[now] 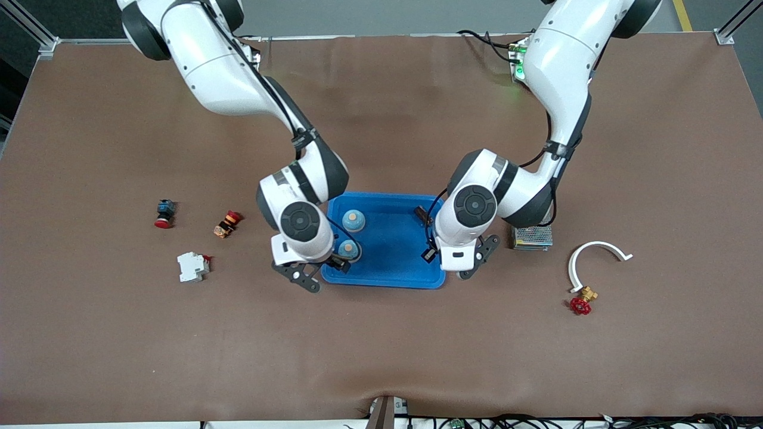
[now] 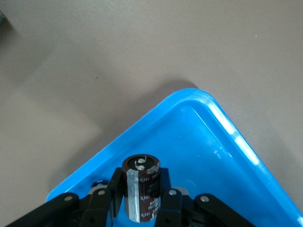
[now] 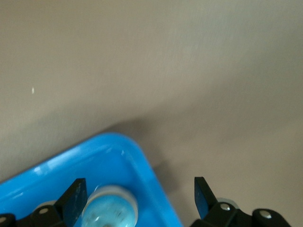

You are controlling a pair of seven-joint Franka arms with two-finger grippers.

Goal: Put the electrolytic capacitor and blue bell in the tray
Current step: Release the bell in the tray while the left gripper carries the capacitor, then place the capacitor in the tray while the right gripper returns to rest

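Blue tray (image 1: 390, 250) centre frame, two blue bells (image 1: 353, 221) in it. Left wrist view alone shows left gripper (image 2: 142, 198) pinching electrolytic capacitor (image 2: 141, 188) over tray corner. Right gripper (image 3: 137, 198) spread around a bell (image 3: 110, 208). Mesh box (image 1: 532, 237) half hidden by left arm.

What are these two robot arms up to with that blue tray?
They are loading parts into the blue tray. The left tool is shut on a dark electrolytic capacitor, holding it over one corner of the tray. The right tool is open over another corner, its fingers standing apart around a blue bell that sits in the tray. A second blue bell also sits in the tray.
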